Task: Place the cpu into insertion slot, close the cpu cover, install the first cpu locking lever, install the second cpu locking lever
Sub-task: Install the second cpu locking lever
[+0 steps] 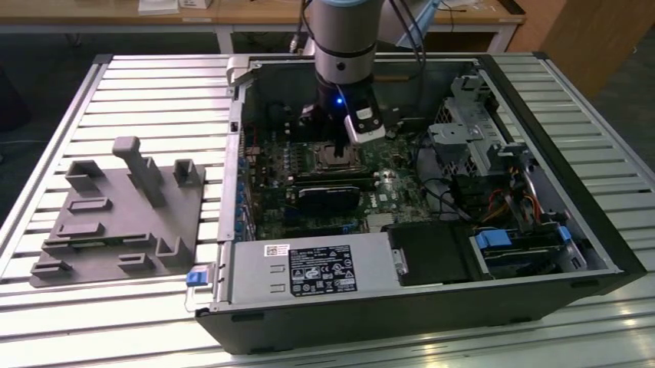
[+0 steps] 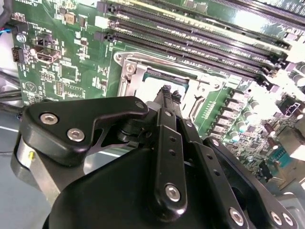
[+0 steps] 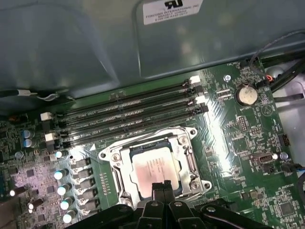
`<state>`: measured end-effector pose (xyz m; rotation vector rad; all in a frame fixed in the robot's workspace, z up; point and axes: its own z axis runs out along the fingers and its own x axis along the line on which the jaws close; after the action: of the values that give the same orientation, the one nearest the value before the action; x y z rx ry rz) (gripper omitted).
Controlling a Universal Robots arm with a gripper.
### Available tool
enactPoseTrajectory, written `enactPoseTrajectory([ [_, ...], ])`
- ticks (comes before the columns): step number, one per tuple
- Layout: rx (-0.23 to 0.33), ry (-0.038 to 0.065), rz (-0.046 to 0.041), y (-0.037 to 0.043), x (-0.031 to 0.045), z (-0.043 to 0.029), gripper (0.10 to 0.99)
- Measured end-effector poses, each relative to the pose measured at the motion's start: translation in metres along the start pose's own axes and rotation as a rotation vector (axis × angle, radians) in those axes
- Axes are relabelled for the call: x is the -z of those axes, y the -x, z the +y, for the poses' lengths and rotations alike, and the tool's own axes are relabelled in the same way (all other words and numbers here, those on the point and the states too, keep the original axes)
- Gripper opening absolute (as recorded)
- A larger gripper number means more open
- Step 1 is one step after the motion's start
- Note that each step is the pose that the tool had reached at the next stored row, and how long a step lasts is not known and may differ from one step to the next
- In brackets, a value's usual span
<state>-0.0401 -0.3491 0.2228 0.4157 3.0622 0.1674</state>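
Note:
The cpu (image 3: 151, 167), a dull silver square, lies flat in the insertion slot (image 3: 125, 187) on the green motherboard. The cpu cover (image 3: 183, 143), a silvery frame, lies flat around the chip, which shows through its window. My gripper (image 3: 162, 187) has its two black fingers pressed together with nothing between them. Their tips sit at the chip's near edge, just above the cover. In the second wrist view the gripper (image 2: 166, 91) points down at the same socket frame (image 2: 138, 76). In the exterior view the gripper (image 1: 335, 151) hangs over the socket inside the open computer case. I cannot tell how the locking levers stand.
Long black memory slots (image 3: 128, 114) run beside the socket, with a coin cell (image 3: 247, 94) and capacitors (image 3: 64, 191) nearby. A black card (image 1: 327, 195), a power supply (image 1: 307, 272) and a drive cage (image 1: 471, 130) crowd the case. A grey fixture (image 1: 118, 211) sits at the exterior view's left.

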Motion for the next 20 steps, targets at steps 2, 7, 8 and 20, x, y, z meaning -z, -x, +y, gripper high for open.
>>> enactPoseTrajectory([
  [2,0.000,-0.004,0.0008,-0.0003,-0.0002,0.0022,0.106],
  [7,0.002,-0.020,0.0026,-0.0009,-0.0008,0.0070,0.106],
  [8,0.002,-0.023,0.0028,-0.0009,-0.0009,0.0079,0.106],
  [20,0.016,-0.026,0.0058,0.0017,-0.0013,0.0105,0.106],
])
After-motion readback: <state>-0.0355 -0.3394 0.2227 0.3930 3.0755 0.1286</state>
